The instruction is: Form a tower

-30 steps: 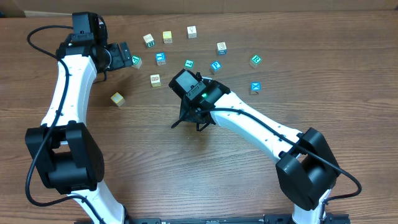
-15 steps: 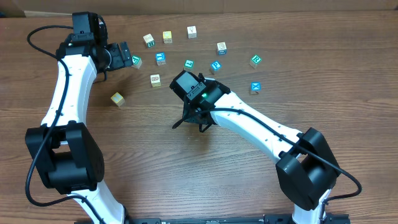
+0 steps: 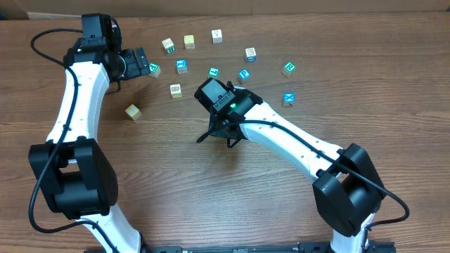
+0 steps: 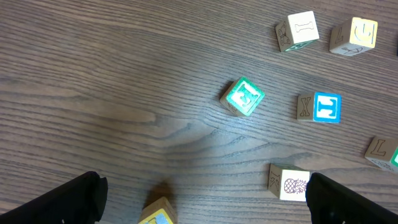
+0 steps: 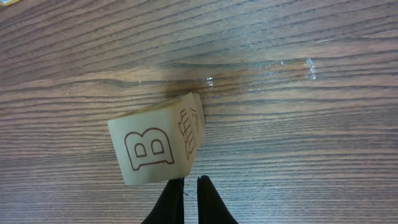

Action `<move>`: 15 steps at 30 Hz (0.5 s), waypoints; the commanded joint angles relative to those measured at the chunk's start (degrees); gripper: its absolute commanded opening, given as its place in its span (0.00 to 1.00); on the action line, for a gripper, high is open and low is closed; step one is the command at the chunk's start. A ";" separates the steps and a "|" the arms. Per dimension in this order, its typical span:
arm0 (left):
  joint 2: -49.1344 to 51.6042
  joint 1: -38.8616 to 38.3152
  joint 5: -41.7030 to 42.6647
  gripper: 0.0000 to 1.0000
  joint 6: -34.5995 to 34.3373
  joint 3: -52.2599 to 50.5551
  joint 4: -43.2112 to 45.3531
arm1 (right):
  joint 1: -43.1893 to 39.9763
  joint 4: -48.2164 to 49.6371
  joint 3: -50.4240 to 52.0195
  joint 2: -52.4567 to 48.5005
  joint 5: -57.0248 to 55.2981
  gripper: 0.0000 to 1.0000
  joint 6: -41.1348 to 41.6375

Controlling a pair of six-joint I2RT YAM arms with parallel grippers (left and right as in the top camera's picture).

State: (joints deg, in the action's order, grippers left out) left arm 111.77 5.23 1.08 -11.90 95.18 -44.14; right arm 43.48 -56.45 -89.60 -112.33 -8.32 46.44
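Note:
A small tower of cubes shows in the right wrist view; the other cubes lie singly on the table. My right gripper (image 5: 190,182) (image 3: 223,135) is shut with nothing between its fingers. In the right wrist view its tips sit at the lower edge of a tilted cream cube (image 5: 158,146) with a brown "B" face. The right arm hides that cube from overhead. My left gripper (image 4: 202,205) (image 3: 138,62) hangs open at the back left. A green-faced cube (image 4: 242,96) (image 3: 153,69) lies ahead of it, and a yellow-and-blue cube (image 4: 158,213) sits between its fingers, low in the left wrist view.
Loose cubes are scattered across the back of the table: a blue one (image 3: 181,66), a pineapple one (image 3: 175,90) (image 4: 289,183), cream ones (image 3: 169,46) (image 3: 216,35), and teal and blue ones (image 3: 289,68) (image 3: 288,98) to the right. A yellow cube (image 3: 132,111) lies by the left arm.
The right arm has edged slightly to the right over the table's middle. The left arm has not moved.

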 commanded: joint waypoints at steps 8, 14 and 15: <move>-1.60 -0.37 0.00 1.00 -0.52 -0.02 0.20 | -0.22 -0.26 0.31 0.35 -1.36 0.04 -1.88; -1.60 -0.37 0.00 1.00 -0.52 -0.02 0.20 | -0.22 -0.94 0.28 0.37 -2.80 0.07 -2.14; -1.60 -0.37 0.00 1.00 -0.52 -0.02 0.20 | -0.22 -1.09 0.13 0.44 -2.82 0.09 -3.89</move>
State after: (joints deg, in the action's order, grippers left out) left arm 111.77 5.23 1.10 -11.90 95.18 -44.14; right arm 43.48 -56.95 -89.60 -112.33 -8.99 44.88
